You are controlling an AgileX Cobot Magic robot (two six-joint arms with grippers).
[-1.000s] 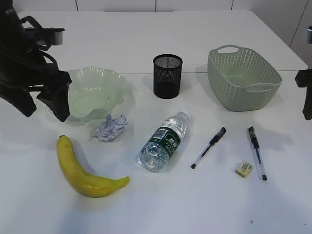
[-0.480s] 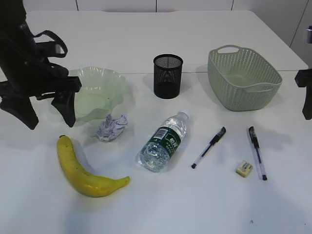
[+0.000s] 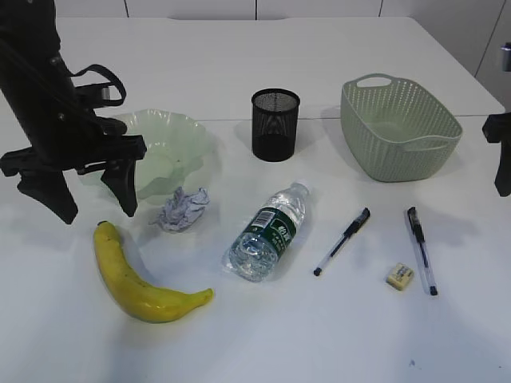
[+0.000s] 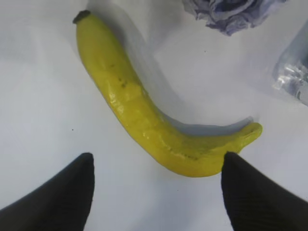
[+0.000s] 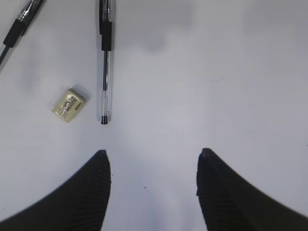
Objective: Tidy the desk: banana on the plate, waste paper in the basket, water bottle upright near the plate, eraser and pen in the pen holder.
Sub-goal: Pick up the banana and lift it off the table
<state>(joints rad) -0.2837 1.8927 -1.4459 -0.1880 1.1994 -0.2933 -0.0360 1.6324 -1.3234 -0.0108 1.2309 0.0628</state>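
Above the banana | left end effector open, empty | right end effector open, seen from wrist and partly at the right edge of the exterior view

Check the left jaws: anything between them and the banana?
Nothing visible. The left gripper hangs open above the banana, and the left wrist view shows only bare table between its jaws and the fruit. The crumpled paper lies off to the side near the plate, apart from the banana.
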